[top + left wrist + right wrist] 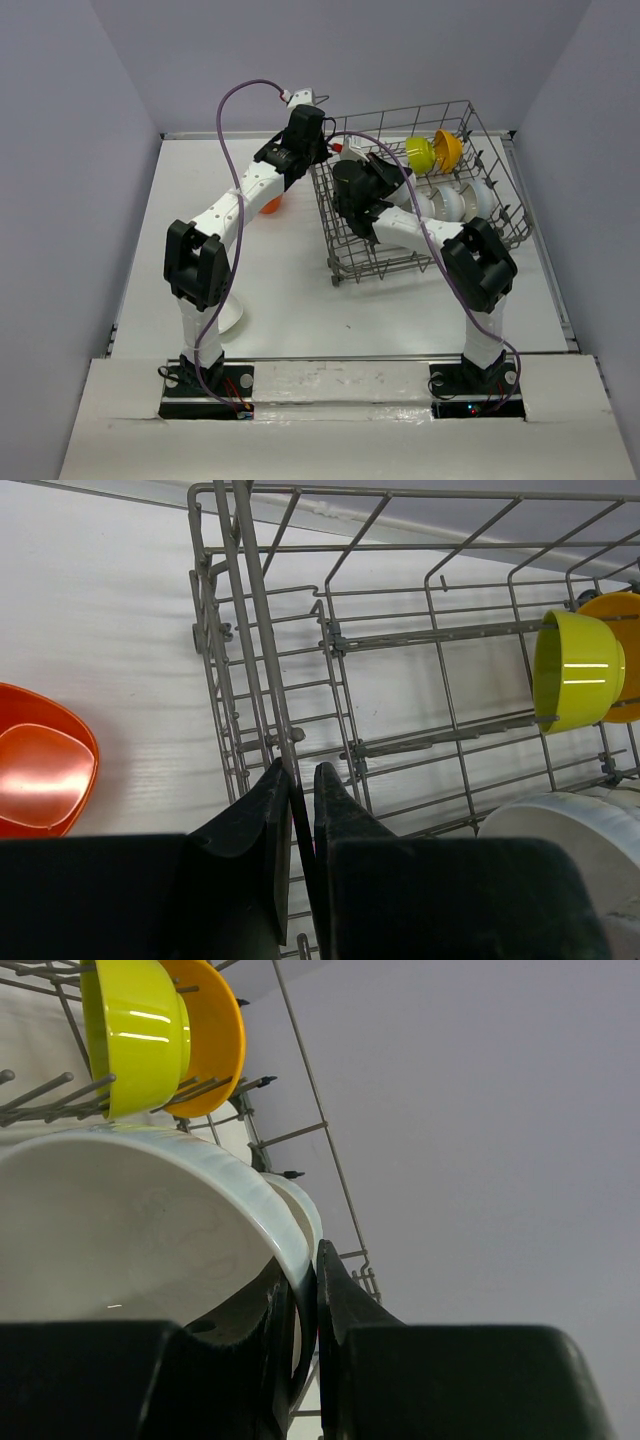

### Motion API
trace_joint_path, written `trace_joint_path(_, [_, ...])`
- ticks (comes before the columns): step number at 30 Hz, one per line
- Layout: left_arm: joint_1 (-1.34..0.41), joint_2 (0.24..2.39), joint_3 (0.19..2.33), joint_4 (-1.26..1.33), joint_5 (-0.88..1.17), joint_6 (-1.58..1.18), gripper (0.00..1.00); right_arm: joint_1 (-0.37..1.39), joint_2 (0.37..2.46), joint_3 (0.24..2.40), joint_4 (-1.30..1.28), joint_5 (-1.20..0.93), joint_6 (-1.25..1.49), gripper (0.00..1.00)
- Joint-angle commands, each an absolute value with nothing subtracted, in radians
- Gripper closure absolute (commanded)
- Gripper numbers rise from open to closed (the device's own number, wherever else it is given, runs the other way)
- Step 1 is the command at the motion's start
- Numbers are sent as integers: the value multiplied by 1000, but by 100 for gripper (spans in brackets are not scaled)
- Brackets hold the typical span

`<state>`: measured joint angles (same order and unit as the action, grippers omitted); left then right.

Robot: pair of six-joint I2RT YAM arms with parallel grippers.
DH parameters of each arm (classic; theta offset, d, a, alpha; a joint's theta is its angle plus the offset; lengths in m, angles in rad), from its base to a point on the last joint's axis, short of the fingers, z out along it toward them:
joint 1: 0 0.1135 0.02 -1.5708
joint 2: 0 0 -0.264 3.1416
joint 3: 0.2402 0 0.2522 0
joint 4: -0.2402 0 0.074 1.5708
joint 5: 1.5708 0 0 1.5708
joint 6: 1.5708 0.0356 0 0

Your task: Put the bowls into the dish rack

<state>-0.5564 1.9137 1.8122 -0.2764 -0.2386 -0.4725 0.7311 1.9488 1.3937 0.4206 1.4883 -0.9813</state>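
The grey wire dish rack (400, 111) stands right of centre, its near left wall filling the left wrist view (340, 640). My left gripper (300, 768) is shut on an upright wire of that wall, at the rack's far left corner (322, 150). My right gripper (300, 1260) is inside the rack, shut on the rim of a white bowl (130, 1230); another white bowl (305, 1210) stands just behind it. A lime green bowl (135, 1030) and an orange-yellow bowl (215, 1035) stand on edge at the rack's far end. A red-orange bowl (40, 770) lies on the table left of the rack.
Another white bowl (228, 318) lies on the table by the left arm's base. The red-orange bowl (270, 204) is partly hidden under the left arm. Grey walls close the table on three sides. Cables loop above both arms.
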Motion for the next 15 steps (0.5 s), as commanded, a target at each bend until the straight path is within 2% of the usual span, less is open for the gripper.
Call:
trace_joint_path(1, [-575, 1853, 1835, -310, -201, -373, 100, 784, 1930, 1336, 367, 1555, -1046, 99])
trace_joint_path(15, [-575, 1873, 1868, -325, -209, -368, 100, 822, 1957, 1313, 367, 1563, -1085, 99])
